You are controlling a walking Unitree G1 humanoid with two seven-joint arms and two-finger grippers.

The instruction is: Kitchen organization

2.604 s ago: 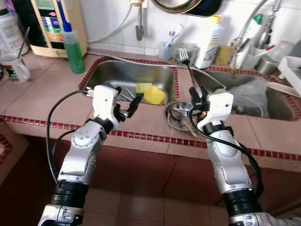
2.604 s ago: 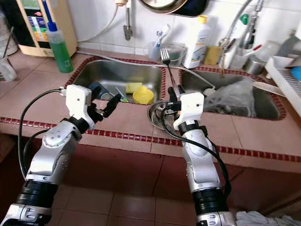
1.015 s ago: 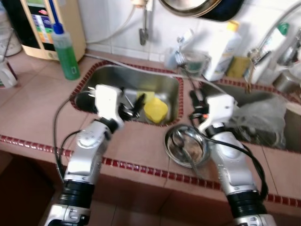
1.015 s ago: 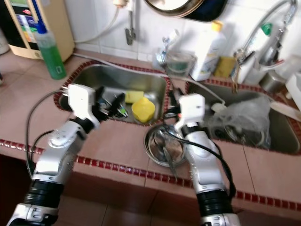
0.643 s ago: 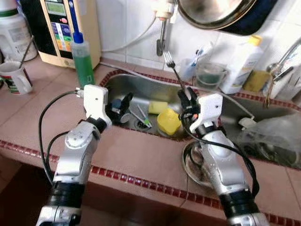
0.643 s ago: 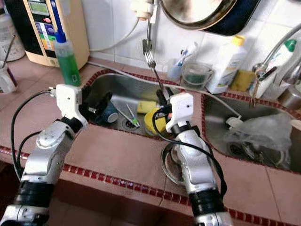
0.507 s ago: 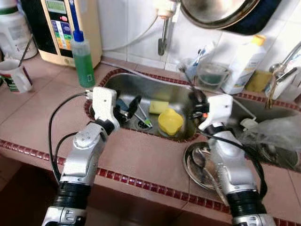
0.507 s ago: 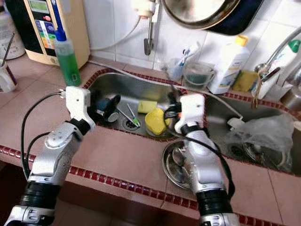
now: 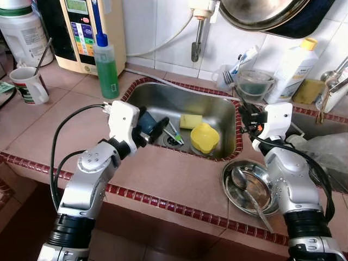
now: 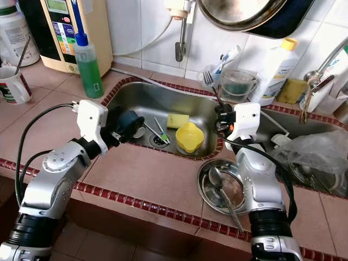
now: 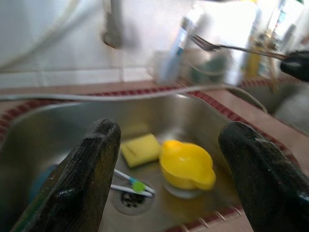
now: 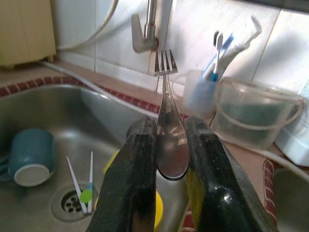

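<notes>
My right gripper (image 12: pixel 170 129) is shut on the handle of a steel fork (image 12: pixel 166 82), tines pointing up. It hovers above the tiled rim at the right end of the steel sink (image 9: pixel 163 98). My left gripper (image 11: pixel 169 130) is open and holds nothing, at the sink's left edge (image 9: pixel 152 126). In the sink lie a yellow cup (image 9: pixel 204 137), a yellow sponge (image 9: pixel 191 120), a blue mug (image 10: pixel 128 120) on its side and thin brushes (image 9: pixel 173 132) by the drain. A steel bowl (image 9: pixel 239 191) with a spoon (image 10: pixel 220 187) sits on the counter below my right arm.
A green soap bottle (image 9: pixel 107 68), a water purifier (image 9: pixel 89 27) and a white mug (image 9: pixel 27 84) stand at the back left. Behind the sink are a cup of toothbrushes (image 10: pixel 220 65), a clear tub (image 9: pixel 253 84) and a white bottle (image 9: pixel 291 62). A plastic bag (image 9: pixel 326 155) lies in the right basin.
The view has shifted. My right gripper carried the fork rightward, from over the sink to its right rim. The left gripper stays open at the left edge.
</notes>
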